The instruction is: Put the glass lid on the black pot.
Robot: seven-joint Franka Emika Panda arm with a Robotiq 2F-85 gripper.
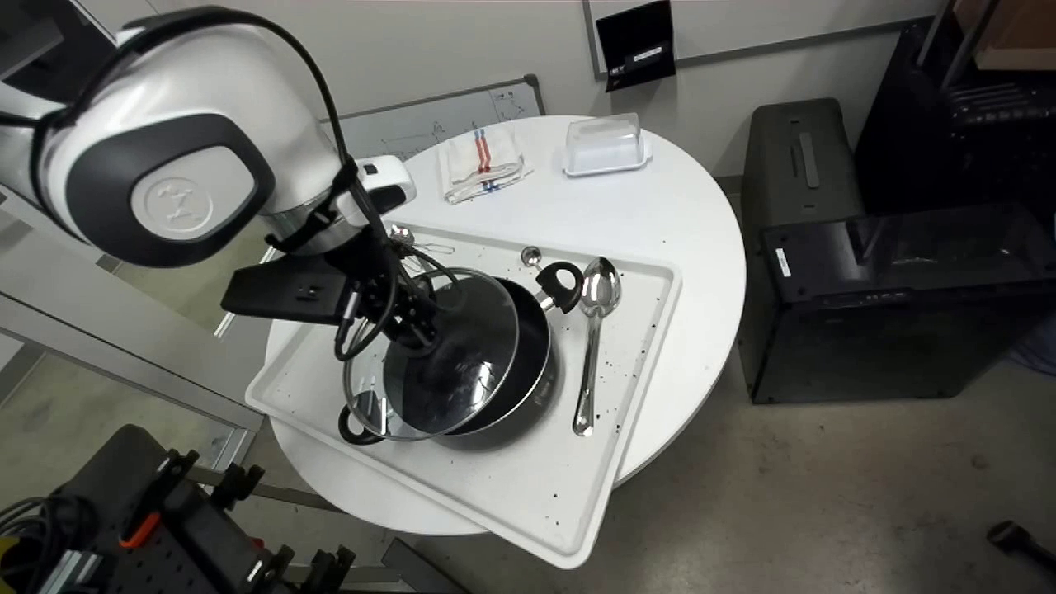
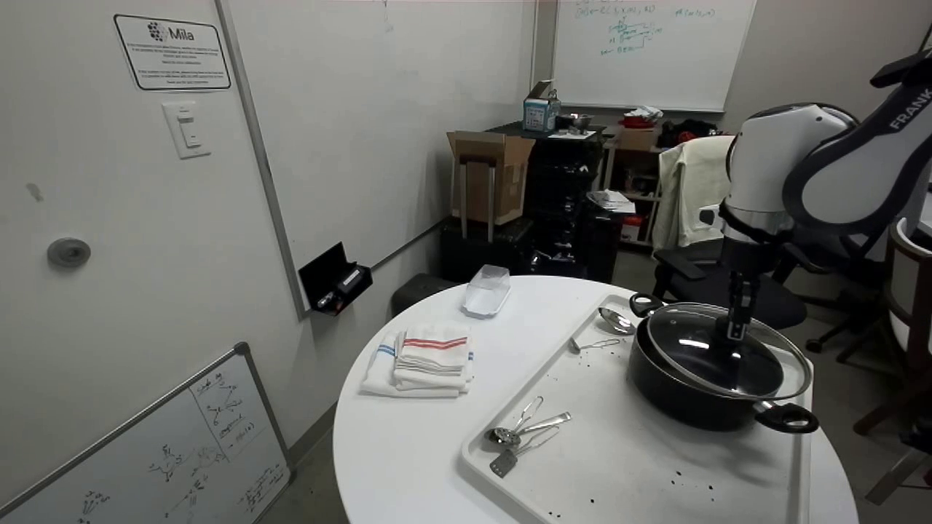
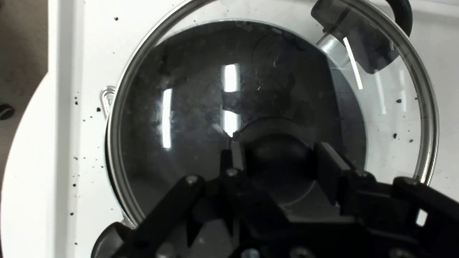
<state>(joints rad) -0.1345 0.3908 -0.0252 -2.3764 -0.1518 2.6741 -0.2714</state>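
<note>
The glass lid [image 1: 474, 371] is transparent with a thin metal rim and a dark knob. It also shows in an exterior view [image 2: 699, 353] and in the wrist view [image 3: 193, 107]. My gripper [image 1: 421, 334] is shut on the lid's knob, one finger on each side; the fingers show in the wrist view [image 3: 279, 157]. The black pot [image 2: 677, 397] stands on the tray under the lid, and its wall also shows in an exterior view [image 1: 540, 400]. The lid is off-centre and overhangs one side of the pot. I cannot tell whether it touches the pot's rim.
A white tray [image 1: 569, 549] on a round white table holds the pot, a large metal spoon [image 1: 592, 346], a small spoon [image 1: 530, 256] and several utensils [image 2: 513, 440]. Folded towels [image 2: 429, 364] and a clear-lidded white dish [image 1: 608, 148] stand on the table beyond the tray.
</note>
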